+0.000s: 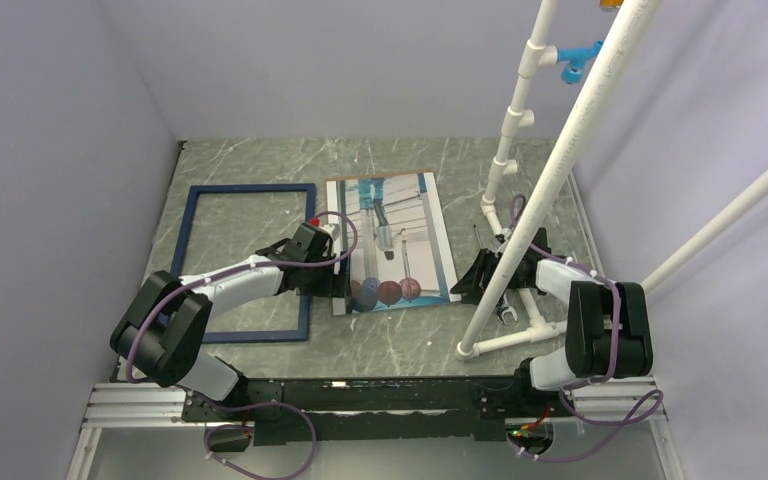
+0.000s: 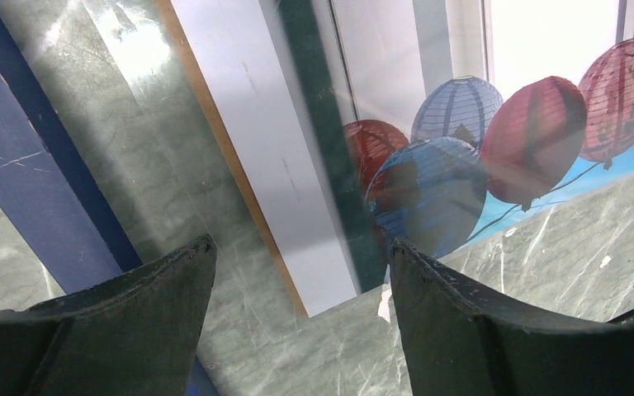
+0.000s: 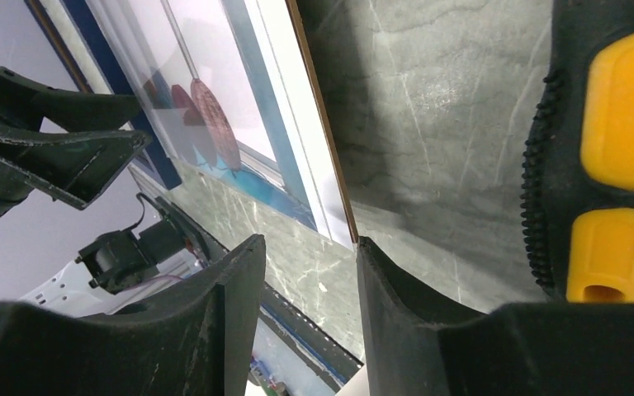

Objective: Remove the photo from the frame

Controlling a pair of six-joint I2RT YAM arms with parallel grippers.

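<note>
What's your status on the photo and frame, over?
Left claw open at photo's near left corner. Right claw open at its near right corner. Photo flat on table, outside frame. White pipe stand crowds right claw.

A white pipe stand (image 1: 570,150) rises from the right part of a grey-green marbled table (image 1: 380,345). One long pipe leans up and to the right, and a second jointed pipe stands upright just behind it. A blue fitting (image 1: 572,62) is clipped high on the stand's upright pipe, and a small orange piece (image 1: 612,3) shows above that at the top edge. Pale lavender walls (image 1: 50,150) close in behind the stand and on both sides. An aluminium rail (image 1: 130,405) runs along the table edge in front of the stand. The right wrist view shows a black ribbed thing with yellow pads (image 3: 627,107); its place relative to the stand cannot be told.
</note>
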